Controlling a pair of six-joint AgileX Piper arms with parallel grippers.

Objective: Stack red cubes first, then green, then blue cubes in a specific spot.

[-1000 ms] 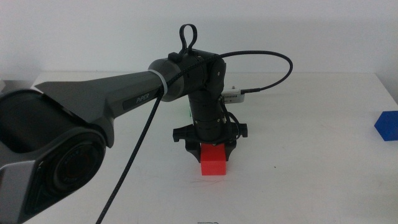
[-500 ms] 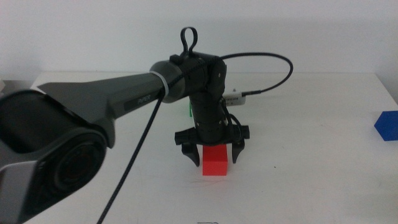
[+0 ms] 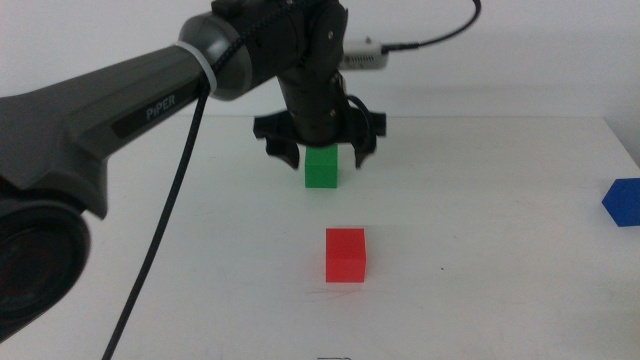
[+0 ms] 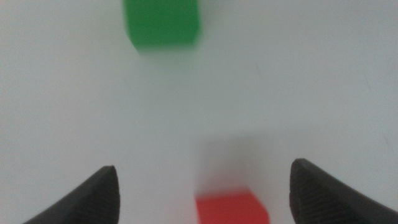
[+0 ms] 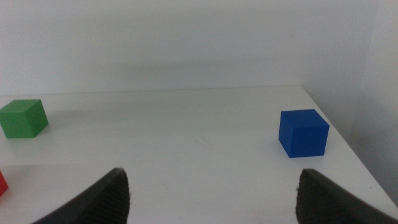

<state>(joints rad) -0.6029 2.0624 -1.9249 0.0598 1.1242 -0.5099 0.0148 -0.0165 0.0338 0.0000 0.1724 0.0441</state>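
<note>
I have the left gripper hanging short of the green cube, jaws spread wide and holding nothing. That cube sits flat, square to the table edge, matte and plain (its wrist view is blurred). Nearer me, well apart, the red cube rests on bare white table. The blue cube sits at the far right edge. My right gripper waits, jaws parted, empty.
</note>
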